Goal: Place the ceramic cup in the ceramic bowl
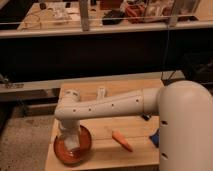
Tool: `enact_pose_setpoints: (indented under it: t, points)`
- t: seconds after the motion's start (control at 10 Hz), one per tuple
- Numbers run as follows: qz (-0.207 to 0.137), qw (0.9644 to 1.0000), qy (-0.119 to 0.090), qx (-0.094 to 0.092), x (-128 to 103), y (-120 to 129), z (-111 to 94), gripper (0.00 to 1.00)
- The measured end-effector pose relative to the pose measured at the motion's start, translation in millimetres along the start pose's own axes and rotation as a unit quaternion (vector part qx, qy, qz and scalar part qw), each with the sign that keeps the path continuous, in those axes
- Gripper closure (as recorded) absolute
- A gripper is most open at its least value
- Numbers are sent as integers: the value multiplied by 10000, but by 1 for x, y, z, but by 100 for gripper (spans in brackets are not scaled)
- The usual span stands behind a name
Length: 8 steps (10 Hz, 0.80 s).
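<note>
The orange ceramic bowl (pixel 60 151) sits at the front left corner of the wooden table (pixel 130 90). My white arm reaches left across the table and bends down over the bowl. The gripper (pixel 71 139) hangs inside the bowl's rim. A small white shape directly under it, over the middle of the bowl, looks like the ceramic cup (pixel 73 144). The arm's wrist hides its upper part, and I cannot tell whether the cup rests on the bowl or is held.
A slim white bottle-like tube (pixel 101 93) stands at the back of the table. An orange carrot-shaped object (pixel 122 141) lies right of the bowl. A blue object (pixel 155 138) shows beside my arm's base. A dark panel runs behind the table.
</note>
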Motion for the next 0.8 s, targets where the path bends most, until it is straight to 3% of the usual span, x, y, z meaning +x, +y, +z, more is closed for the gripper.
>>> enact_pose_setpoints:
  t: [0.4,0.8]
  points:
    - [32,10000,-50,37,4,1,-1,20]
    - [213,9991,-55,-357,10,2,-16,20]
